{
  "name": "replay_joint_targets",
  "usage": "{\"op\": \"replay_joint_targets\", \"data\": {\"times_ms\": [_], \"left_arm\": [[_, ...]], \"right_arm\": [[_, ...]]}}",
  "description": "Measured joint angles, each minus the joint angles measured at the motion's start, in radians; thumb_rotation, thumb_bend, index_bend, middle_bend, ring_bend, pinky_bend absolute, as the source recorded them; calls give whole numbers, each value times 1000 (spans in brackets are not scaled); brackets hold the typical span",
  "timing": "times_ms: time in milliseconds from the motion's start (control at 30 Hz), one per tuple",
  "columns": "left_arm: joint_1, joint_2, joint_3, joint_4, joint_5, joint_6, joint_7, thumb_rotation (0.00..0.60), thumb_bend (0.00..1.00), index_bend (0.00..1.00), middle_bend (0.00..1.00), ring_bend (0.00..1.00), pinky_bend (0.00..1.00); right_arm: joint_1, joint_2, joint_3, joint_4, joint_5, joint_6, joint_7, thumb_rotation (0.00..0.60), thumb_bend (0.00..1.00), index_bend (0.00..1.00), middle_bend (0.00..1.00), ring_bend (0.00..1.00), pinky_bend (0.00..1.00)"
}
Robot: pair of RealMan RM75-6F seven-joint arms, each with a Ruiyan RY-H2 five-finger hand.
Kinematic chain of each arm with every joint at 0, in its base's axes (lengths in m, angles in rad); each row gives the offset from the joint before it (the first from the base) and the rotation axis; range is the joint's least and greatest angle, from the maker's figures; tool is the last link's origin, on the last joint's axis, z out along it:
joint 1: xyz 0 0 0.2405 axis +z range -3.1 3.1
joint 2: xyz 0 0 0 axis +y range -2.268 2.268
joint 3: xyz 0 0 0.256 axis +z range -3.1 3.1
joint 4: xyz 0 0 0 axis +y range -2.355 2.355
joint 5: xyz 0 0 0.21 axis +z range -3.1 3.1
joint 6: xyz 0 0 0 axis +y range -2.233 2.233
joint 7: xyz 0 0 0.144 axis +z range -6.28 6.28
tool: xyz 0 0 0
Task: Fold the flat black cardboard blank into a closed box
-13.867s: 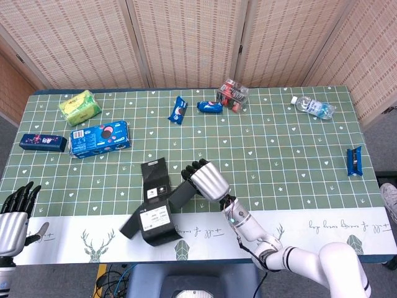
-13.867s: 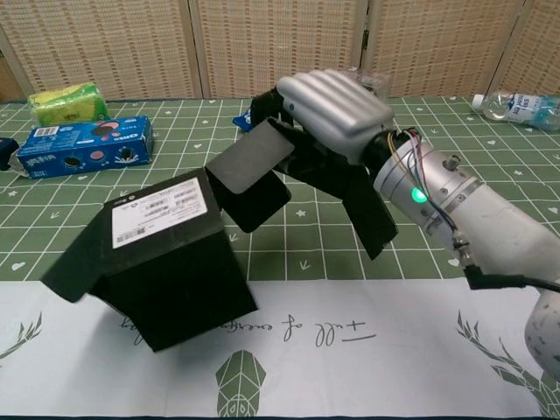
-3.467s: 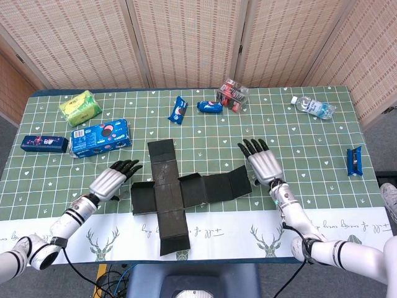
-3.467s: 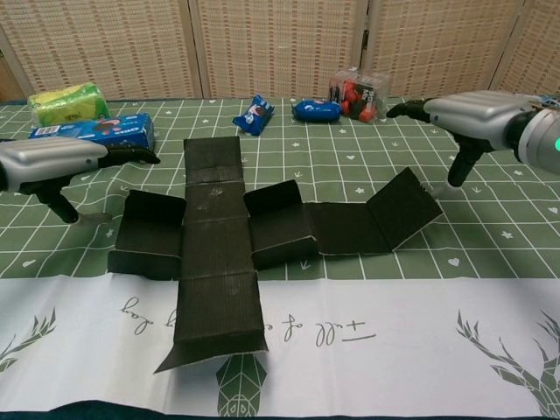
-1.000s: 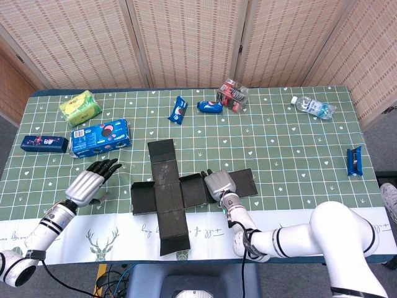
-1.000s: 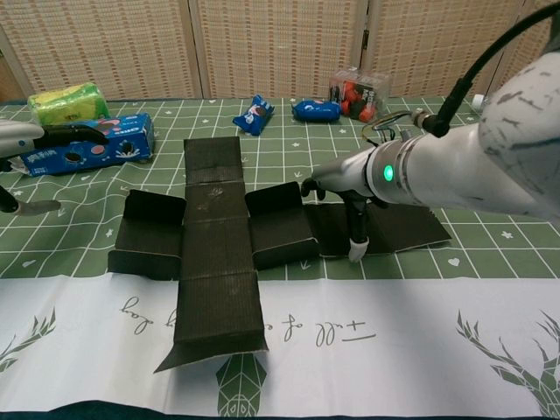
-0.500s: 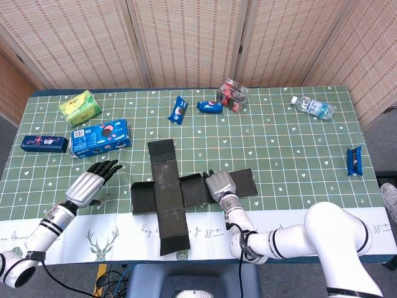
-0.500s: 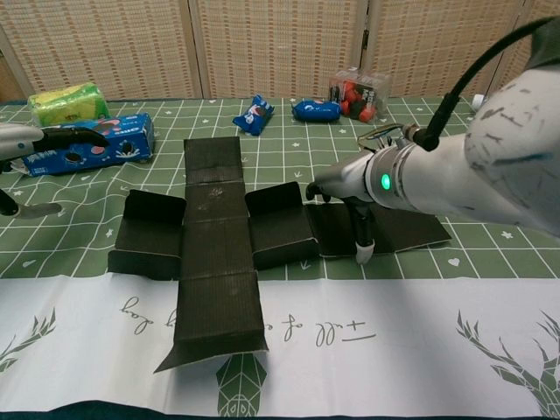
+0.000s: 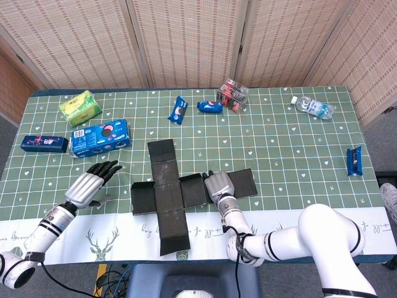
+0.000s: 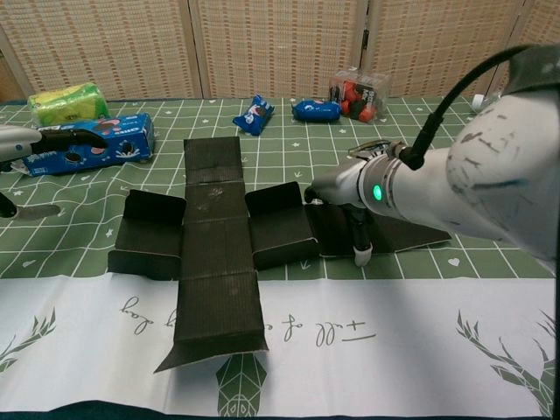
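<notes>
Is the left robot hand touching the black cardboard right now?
No, the left robot hand hovers open over the tablecloth, clear of the flat black cardboard.

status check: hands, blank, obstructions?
Right hand rests flat on the blank's right-side panels; left hand open, off to its left. Black cardboard blank spread flat, unfolded. Nothing lies on it.

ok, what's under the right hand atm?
The right hand lies palm-down on the right-hand panels of the flat black cardboard. In the chest view its thumb tip reaches the green tablecloth at the cardboard's near edge. The cardboard beneath the palm is covered.
</notes>
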Motion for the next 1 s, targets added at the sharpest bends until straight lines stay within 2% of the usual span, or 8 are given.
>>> {"op": "replay_joint_targets", "data": {"times_ms": [233,600,867,1000], "left_arm": [[6,-2,3,12,4,6,-13,600,354,0,0,0,103],[15,-8,6,28,10,19,-36,600,354,0,0,0,102],[24,-7,9,36,14,31,-47,600,354,0,0,0,103],[26,-8,8,38,14,32,-49,600,353,0,0,0,103]], "right_arm": [[-5,-22,9,24,-5,13,-21,600,16,53,130,572,686],[-7,-45,21,41,2,25,-68,600,96,84,153,572,686],[3,-57,35,52,15,36,-121,600,271,167,220,572,686],[-2,-61,37,54,0,37,-124,600,325,203,256,575,686]]}}
